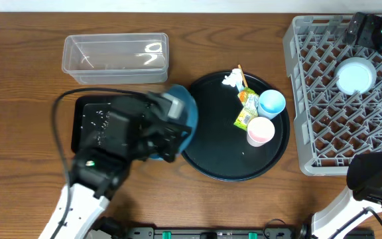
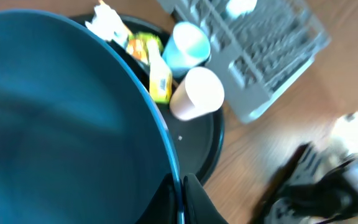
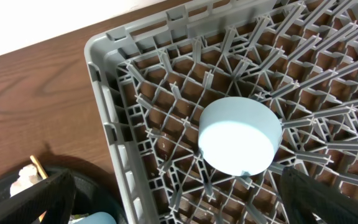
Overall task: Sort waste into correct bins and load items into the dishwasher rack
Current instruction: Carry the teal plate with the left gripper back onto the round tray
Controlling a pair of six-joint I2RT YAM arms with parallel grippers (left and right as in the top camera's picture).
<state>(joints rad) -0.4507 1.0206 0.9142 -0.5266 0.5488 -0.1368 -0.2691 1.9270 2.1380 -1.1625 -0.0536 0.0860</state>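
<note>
The blue plate (image 1: 186, 109) sits left of centre in the overhead view, at the left edge of the round black tray (image 1: 224, 162), and the left pincer (image 2: 180, 198) is clenched on its rim. Upper right on that tray: a crumpled tissue (image 1: 231, 79), a chopstick (image 1: 241, 73), a printed wrapper (image 1: 246, 109), a light blue cup (image 1: 271, 103), and a pink cup (image 1: 260, 131) just below it. Left of the plate, half under the arm, lies the shallow black tray (image 1: 88, 126), with the clear tub (image 1: 115, 53) above it. At far right, the grey rack (image 1: 310, 133) holds a pale blue bowl (image 1: 356, 75), upside down. The right pincer (image 3: 185, 202) hangs over it, released, gripping nothing. Everything rests on a wooden tabletop (image 1: 18, 66).
</note>
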